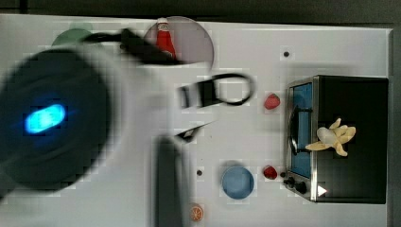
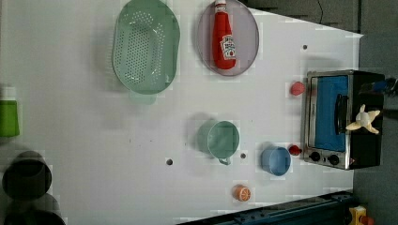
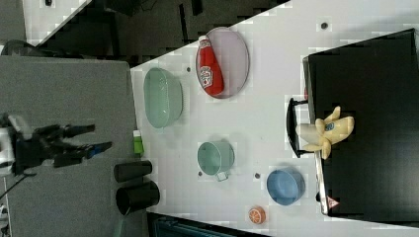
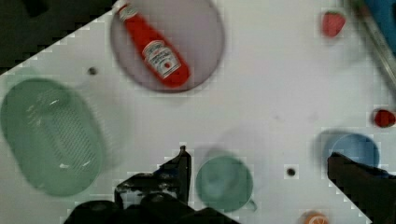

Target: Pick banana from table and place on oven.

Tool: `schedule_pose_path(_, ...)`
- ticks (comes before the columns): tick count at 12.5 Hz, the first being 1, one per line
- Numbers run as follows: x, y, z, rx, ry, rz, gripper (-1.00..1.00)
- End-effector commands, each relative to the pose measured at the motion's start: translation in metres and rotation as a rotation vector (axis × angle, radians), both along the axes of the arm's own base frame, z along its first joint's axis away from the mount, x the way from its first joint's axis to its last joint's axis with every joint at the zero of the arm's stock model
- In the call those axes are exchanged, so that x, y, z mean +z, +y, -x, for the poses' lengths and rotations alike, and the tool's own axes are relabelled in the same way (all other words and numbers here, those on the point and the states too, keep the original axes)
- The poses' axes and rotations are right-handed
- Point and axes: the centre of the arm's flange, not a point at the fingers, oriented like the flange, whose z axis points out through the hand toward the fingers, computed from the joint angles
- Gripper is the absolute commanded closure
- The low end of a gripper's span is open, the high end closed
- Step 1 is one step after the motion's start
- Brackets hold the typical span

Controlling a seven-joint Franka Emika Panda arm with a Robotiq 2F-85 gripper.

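The pale-yellow banana (image 1: 333, 137) lies on the black top of the oven (image 1: 364, 104), near its door edge, with its peel flaps splayed. It shows there too in the left view, banana (image 2: 363, 120) on oven (image 2: 331, 112), and in the right view, banana (image 3: 326, 133) on oven (image 3: 370, 74). My gripper (image 3: 99, 138) is open and holds nothing, far from the oven at the right view's left, past the white table (image 3: 267, 118) edge. In the wrist view the open gripper (image 4: 256, 156) hangs high above a teal mug (image 4: 224, 182). The blurred arm body (image 1: 56, 123) covers the top view's left.
On the table (image 2: 70, 117) stand a green colander (image 2: 145, 44), a ketchup bottle (image 2: 224, 37) on a plate, a teal mug (image 2: 223, 139), a blue bowl (image 2: 276, 161), an orange slice (image 2: 241, 192) and two strawberries (image 2: 297, 88) by the oven. A green bottle (image 2: 8, 118) and black cups (image 2: 26, 178) sit at the left view's left.
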Motion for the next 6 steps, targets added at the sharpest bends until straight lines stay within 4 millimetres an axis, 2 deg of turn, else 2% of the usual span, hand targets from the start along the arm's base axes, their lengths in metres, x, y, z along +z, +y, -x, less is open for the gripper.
schedule_pose_path(1,-0.0279,-0.095,-0.0151,-0.277,0.089,0.0,-1.0)
schedule_pose_path(6,-0.0339,-0.0948,-0.0181,-0.278,0.101,0.002,-1.0)
